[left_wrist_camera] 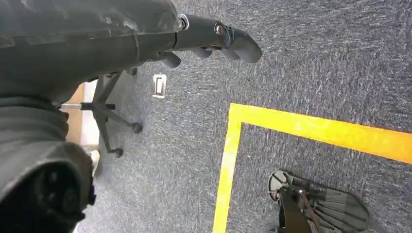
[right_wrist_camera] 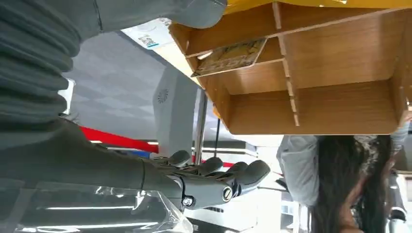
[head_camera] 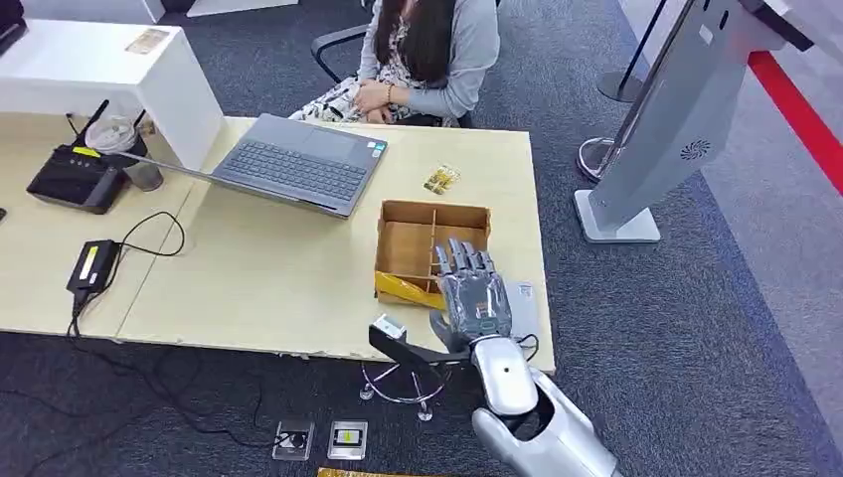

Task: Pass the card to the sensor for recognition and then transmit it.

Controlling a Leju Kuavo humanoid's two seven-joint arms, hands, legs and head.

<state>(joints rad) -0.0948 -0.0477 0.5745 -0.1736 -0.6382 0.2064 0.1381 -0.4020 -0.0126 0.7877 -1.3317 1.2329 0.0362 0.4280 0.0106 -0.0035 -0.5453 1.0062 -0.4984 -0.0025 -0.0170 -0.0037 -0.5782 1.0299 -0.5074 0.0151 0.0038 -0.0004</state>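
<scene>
My right hand [head_camera: 472,293] hovers with its fingers spread over the near right part of a wooden divided box [head_camera: 434,209] on the table, holding nothing. In the right wrist view the hand [right_wrist_camera: 209,179] is stretched out beside the box [right_wrist_camera: 316,102]. A patterned card [right_wrist_camera: 231,57] leans inside one of the box's compartments. Another gold card [head_camera: 441,179] lies on the table beyond the box. A small camera on a black arm [head_camera: 390,333] is mounted on my right wrist. My left hand [left_wrist_camera: 214,36] hangs over the carpet, holding nothing.
A person [head_camera: 427,60] sits across the table behind an open laptop [head_camera: 298,164]. A white label [head_camera: 524,295] lies right of my hand. A router and a power brick lie at the far left. A grey kiosk [head_camera: 686,119] stands right of the table.
</scene>
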